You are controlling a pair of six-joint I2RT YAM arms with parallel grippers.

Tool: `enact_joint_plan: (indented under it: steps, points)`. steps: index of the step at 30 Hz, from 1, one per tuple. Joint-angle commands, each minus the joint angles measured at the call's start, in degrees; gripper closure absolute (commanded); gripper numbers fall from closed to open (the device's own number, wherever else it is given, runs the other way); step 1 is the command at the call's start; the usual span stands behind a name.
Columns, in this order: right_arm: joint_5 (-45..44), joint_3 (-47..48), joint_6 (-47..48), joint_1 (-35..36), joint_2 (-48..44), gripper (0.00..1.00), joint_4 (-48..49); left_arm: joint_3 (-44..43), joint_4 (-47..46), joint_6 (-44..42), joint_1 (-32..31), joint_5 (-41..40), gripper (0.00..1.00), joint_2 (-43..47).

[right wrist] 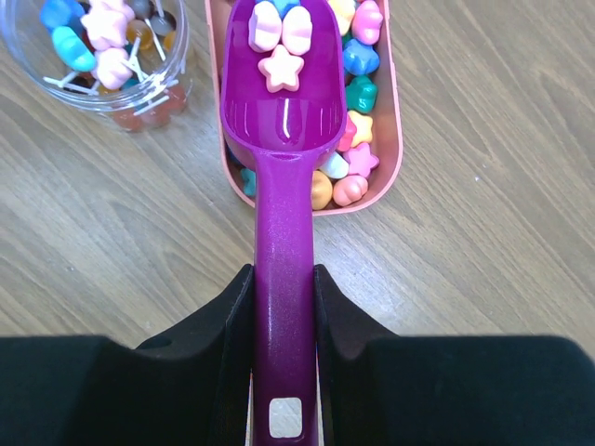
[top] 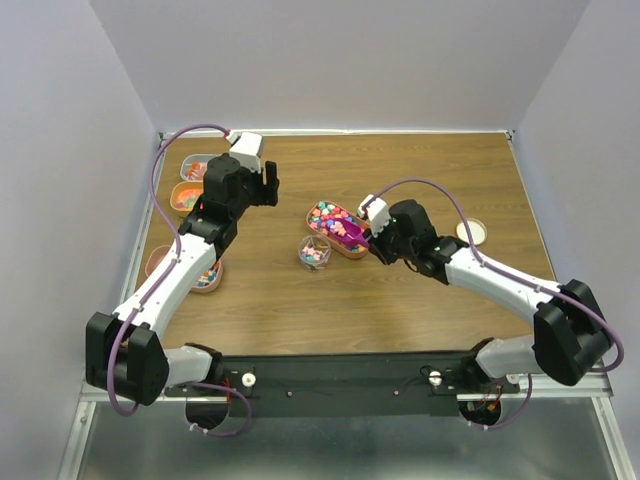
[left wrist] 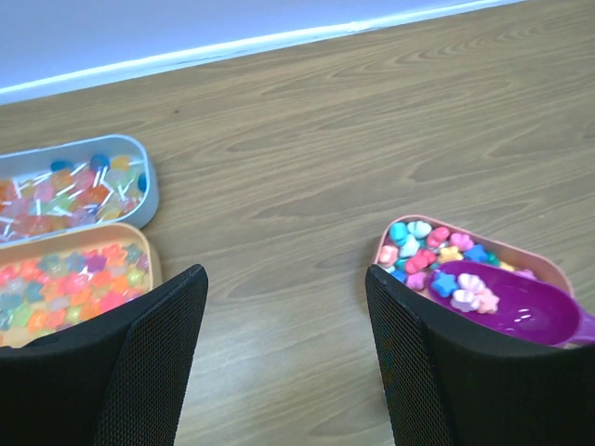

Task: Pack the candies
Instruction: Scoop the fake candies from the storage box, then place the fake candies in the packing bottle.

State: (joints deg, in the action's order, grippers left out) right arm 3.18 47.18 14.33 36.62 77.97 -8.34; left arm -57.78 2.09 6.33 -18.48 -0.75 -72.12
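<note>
Scooping: judged the step in hand; right gripper (top: 375, 232) holds the scoop (top: 351, 232) over the pink tray (top: 350, 254), a small load aboard, not yet tipped into the jar (top: 313, 252).
Top view, candies (top: 325, 215): most in the pink tray mid-table; more in the left trays (top: 185, 197); a few in the jar, just beside the pink tray.
Top view, left gripper (top: 270, 186): hangs over bare table (top: 420, 160), between the left trays and the pink tray, touching nothing.
Top view, lid (top: 472, 231): round, cream, lying at right, well apart from the jar.
Left wrist, jaws: spread wide, nothing between them; fingers (left wrist: 139, 362) black, mesh-textured.
Left wrist, trays: grey tray (left wrist: 149, 190) with pieces on white sticks; orange tray (left wrist: 153, 265) with glossy star gummies; both oval, thin-walled.
Right wrist, grip: jaws closed on the scoop handle, a finger touching each side.
Right wrist, scoop: glossy magenta plastic, rounded bowl, square hole at the handle end; three pale candies in the bowl, one a star.
Right wrist, jar: clear, round; holds pastel pieces, some on white sticks.
Progress: early to middle, by judgement; jar part filled, more scoops and the lid left.
</note>
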Motion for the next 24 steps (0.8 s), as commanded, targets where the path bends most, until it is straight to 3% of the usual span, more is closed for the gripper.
enact_joint_plan:
  steps: [1,24]
  points:
    - [1.9,-1.2,-1.1,-0.4,-3.2,0.99,3.8,1.2,-0.5,-1.5,0.3,-6.5,0.23,2.2]
    - [6.6,-3.3,-2.6,-0.3,-12.6,0.99,3.1,0.9,-0.7,-1.1,1.1,-7.5,0.22,0.2]
